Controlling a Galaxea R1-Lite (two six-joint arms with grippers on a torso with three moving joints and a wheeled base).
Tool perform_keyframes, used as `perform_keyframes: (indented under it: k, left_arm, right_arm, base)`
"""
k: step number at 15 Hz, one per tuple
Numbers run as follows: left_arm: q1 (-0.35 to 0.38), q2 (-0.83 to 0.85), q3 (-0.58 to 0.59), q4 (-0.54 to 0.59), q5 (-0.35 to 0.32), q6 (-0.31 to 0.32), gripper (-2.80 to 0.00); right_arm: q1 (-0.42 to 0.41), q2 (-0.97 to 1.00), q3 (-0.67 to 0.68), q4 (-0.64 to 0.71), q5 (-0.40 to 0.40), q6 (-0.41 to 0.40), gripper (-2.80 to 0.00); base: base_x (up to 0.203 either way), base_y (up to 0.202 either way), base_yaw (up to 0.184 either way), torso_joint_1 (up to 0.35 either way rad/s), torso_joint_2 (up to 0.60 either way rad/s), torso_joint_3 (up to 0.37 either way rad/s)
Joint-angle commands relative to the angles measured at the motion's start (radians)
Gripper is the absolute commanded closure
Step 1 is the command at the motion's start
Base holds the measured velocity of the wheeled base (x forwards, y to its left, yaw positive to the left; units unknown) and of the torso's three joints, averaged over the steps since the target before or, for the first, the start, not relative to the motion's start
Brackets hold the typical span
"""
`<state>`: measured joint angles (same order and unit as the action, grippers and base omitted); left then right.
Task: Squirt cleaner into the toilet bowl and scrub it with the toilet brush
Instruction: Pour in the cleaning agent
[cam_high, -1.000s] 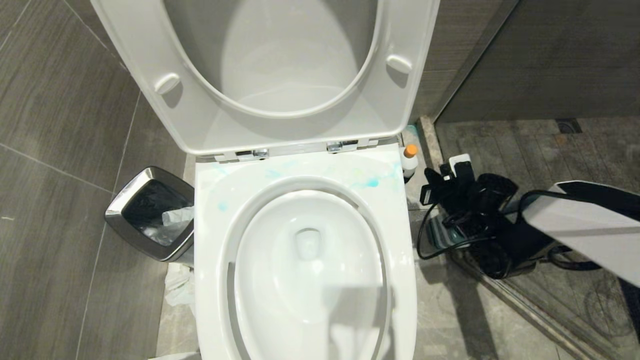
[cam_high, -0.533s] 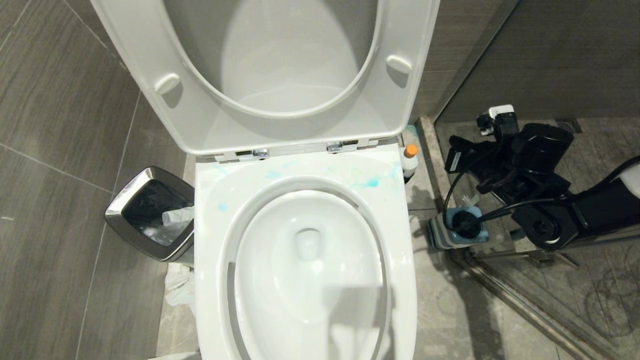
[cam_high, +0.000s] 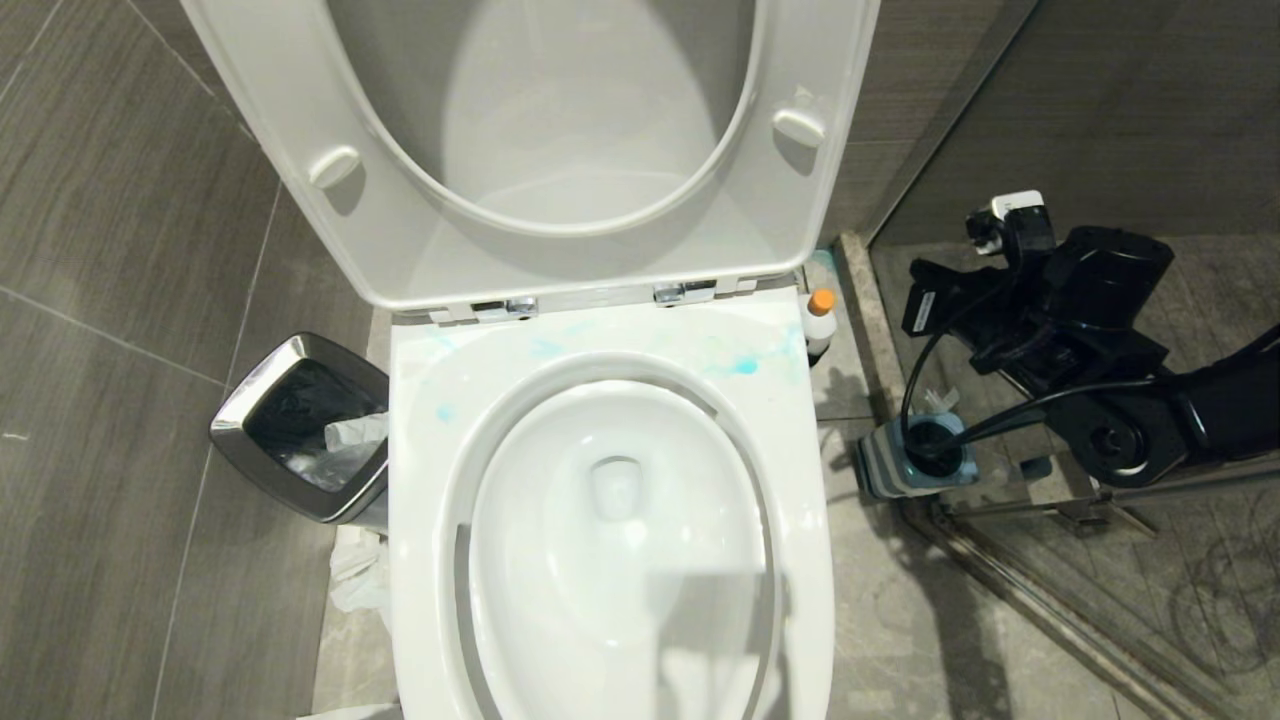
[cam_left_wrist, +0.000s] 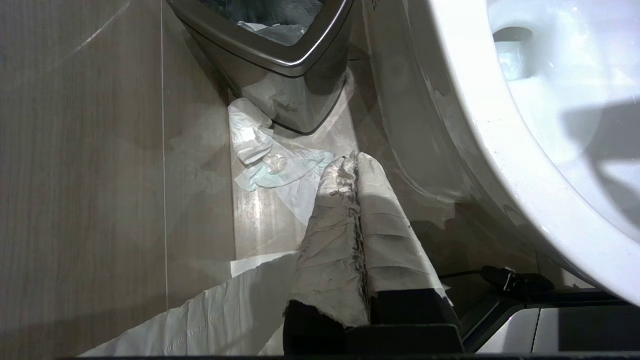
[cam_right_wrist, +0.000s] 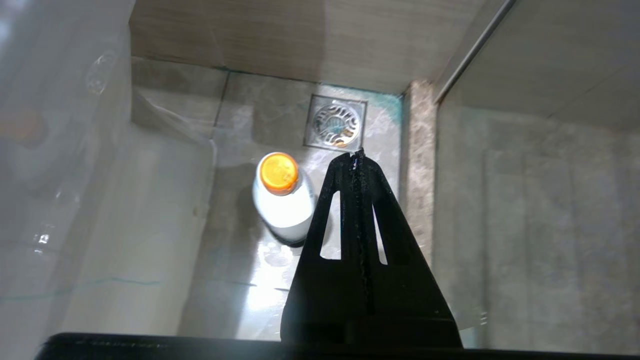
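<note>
The toilet bowl (cam_high: 615, 520) fills the middle of the head view, seat and lid raised, with turquoise smears (cam_high: 740, 365) on its back rim. The cleaner (cam_high: 820, 322), a small white bottle with an orange cap, stands on the floor at the toilet's back right corner. My right gripper (cam_high: 925, 312) hangs to the right of it, shut and empty. In the right wrist view its tips (cam_right_wrist: 357, 152) are beside the bottle (cam_right_wrist: 282, 197), apart from it. My left gripper (cam_left_wrist: 355, 159), wrapped in white tape, is shut and parked low by the bowl's left side. The toilet brush is hidden.
A blue-grey brush holder (cam_high: 885, 470) stands on the floor right of the toilet, under the arm's cable. A steel-rimmed bin (cam_high: 250, 410) sits left of the toilet, with crumpled tissue (cam_left_wrist: 270, 160) on the floor. A floor drain (cam_right_wrist: 336, 122) lies behind the bottle, and a stone threshold (cam_high: 860, 290) runs to the right of it.
My right arm has swung up and back from low over the brush holder, which now shows. The gripper now hangs higher, level with the cleaner. The left arm has not moved.
</note>
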<state>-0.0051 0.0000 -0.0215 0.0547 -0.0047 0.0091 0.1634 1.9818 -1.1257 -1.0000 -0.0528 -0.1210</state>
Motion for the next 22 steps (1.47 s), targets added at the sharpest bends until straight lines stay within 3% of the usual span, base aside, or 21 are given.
perform_keyframes:
  k: [1,10,22]
  left_arm:
    - [0.0,0.002,0.0,0.001,0.0,0.001,0.0]
    - [0.0,0.002,0.0,0.001,0.005,0.009,0.0]
    - [0.0,0.002,0.0,-0.001,0.005,-0.006,0.0]
  right_arm:
    - [-0.001,-0.009,0.003,-0.006,-0.001,-0.018,0.0]
    - [-0.001,-0.011,-0.078,-0.006,-0.006,-0.059,0.0]
    - [0.002,-0.037,-0.268,0.11,-0.001,-0.066,0.0]
  base:
    - [0.0,0.0,0.0,0.0,0.0,0.0]
    - [0.0,0.0,0.0,-0.001,0.0,-0.009]
    - [0.0,0.0,0.0,0.001,0.0,-0.159]
